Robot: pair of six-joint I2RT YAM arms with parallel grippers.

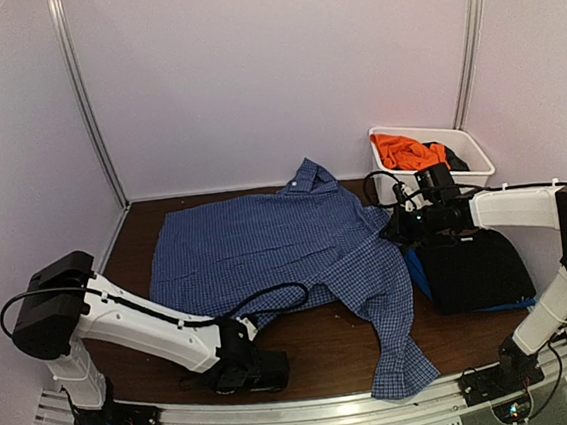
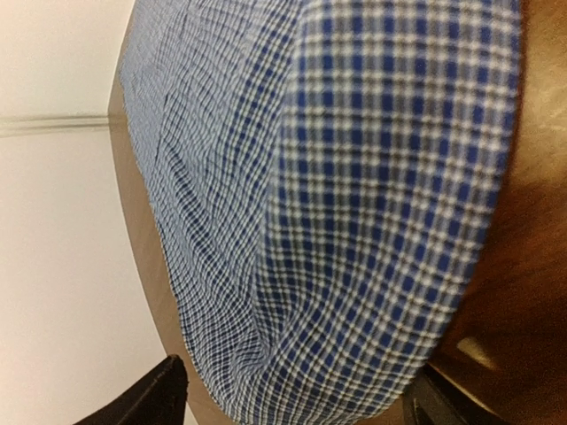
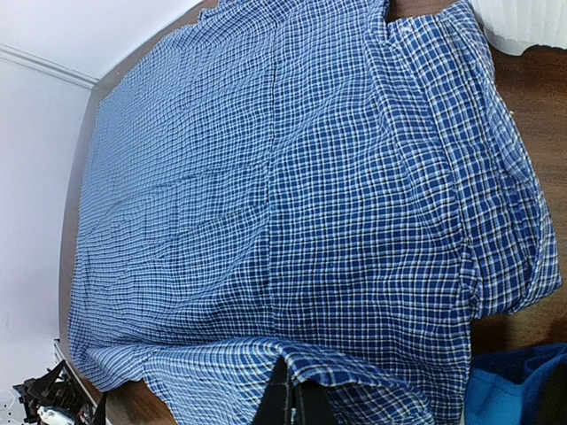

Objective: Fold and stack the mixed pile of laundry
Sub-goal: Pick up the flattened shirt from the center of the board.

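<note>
When seen from above, shows checked shirt (image 1: pixel 277 248) spread flat on table (image 1: pixel 316 345), orange T-shirt (image 1: pixel 403 149) in white tub (image 1: pixel 480 161). From left wrist only, shows left gripper (image 2: pixel 297 394) spread wide astride hem; from right wrist, right gripper (image 3: pixel 291 394) pressed together, pinching shirt edge.

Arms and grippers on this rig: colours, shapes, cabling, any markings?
Matched pair. The left arm and right arm have white tubular links between bulky black joint housings. The left gripper and right gripper are black. A thin black cable loops loose off each forearm. No markings legible.
</note>
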